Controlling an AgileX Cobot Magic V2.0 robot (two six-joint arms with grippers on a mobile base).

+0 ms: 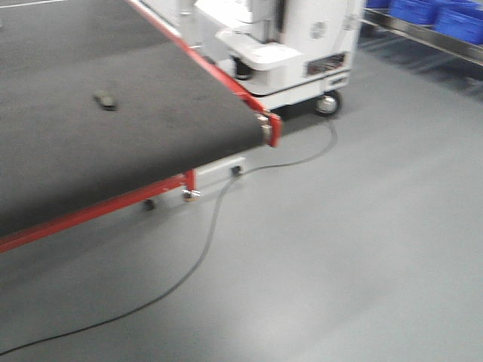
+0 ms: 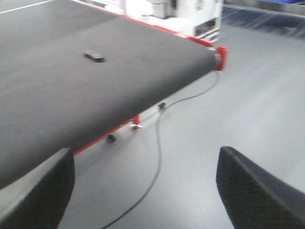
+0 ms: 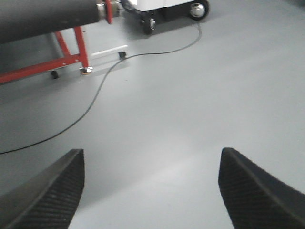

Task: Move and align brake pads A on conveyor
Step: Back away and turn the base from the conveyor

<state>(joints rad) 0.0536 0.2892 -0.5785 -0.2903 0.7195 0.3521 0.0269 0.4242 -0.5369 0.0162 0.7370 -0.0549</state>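
One small dark brake pad (image 1: 105, 99) lies flat on the dark grey conveyor (image 1: 151, 143), well back from its rounded end; the left wrist view shows the same brake pad (image 2: 94, 56) on the conveyor (image 2: 119, 86). My left gripper (image 2: 145, 186) is open and empty, hanging over the floor just off the belt's near edge. My right gripper (image 3: 150, 188) is open too, with only bare floor between its fingers; the conveyor (image 3: 47, 16) end lies far off at the upper left there. No gripper shows in the front view.
A black cable (image 1: 211, 226) snakes across the grey floor from under the red conveyor frame (image 1: 98, 211). A white wheeled machine (image 1: 294, 53) stands beyond the belt's end. Blue crates (image 1: 445, 19) sit on a rack at the far right.
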